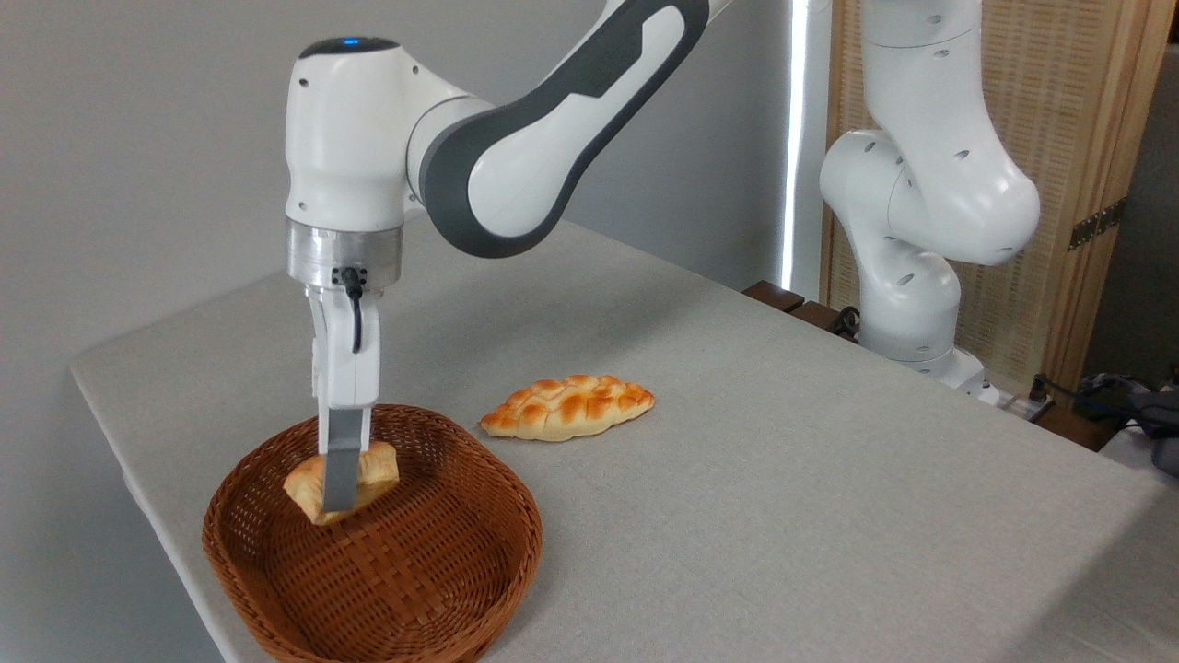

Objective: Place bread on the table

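The bread [373, 471], a small golden bun, hangs tilted inside the brown wicker basket [461, 571], lifted off its floor. My gripper [339, 502] points down at a slight tilt and is shut on the bread, with one grey finger [341, 465] across the bun's front; the other finger is hidden behind it. The table [783, 479], covered in light grey cloth, spreads out to the right of the basket.
A longer braided loaf [566, 406] lies on the cloth just behind and right of the basket. The arm's white base [907, 313] stands at the table's far right edge. The basket sits near the table's front left edge.
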Available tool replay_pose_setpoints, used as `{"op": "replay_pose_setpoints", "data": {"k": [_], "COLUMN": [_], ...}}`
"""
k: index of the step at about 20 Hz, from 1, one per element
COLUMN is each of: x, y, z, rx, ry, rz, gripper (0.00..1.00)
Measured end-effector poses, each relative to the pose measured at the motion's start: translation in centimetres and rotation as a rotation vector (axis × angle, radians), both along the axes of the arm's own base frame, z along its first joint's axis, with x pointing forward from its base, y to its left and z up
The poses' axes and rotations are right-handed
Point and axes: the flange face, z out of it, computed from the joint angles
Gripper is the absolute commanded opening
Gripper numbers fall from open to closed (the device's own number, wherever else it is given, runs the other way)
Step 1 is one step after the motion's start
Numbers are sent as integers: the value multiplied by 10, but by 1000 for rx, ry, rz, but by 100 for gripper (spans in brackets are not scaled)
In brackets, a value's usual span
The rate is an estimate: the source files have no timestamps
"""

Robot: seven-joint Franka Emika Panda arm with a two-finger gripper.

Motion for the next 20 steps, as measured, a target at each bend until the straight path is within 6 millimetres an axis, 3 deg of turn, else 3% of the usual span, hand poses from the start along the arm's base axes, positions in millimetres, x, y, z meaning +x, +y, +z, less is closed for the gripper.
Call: {"op": "replay_pose_setpoints", "data": {"k": [4, 10, 17, 20], "x": [0, -9, -56, -81], "y": [15, 41, 74, 77], "z": [23, 53, 100, 97], "rx": [-34, -29, 9, 25], "ry": [-31, -40, 104, 170], "rz": [43, 87, 141, 132], "gripper": [45, 44, 43, 43]}}
